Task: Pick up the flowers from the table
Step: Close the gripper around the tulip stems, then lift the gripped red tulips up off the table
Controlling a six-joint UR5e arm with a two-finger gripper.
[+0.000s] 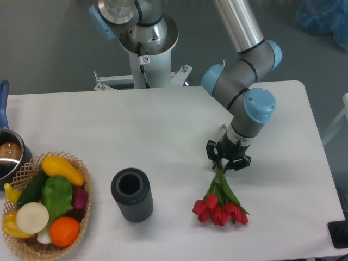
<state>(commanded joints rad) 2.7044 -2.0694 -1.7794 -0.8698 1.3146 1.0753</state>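
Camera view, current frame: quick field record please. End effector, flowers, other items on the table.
end effector: closed around the stems of the flowers
flowers: red heads toward camera, lying low over the table; contact unclear
vase: dark ribbed cylinder, upright, left of flowers, apart
basket: wicker, holds vegetables, front left
pot: left edge, partly cut off
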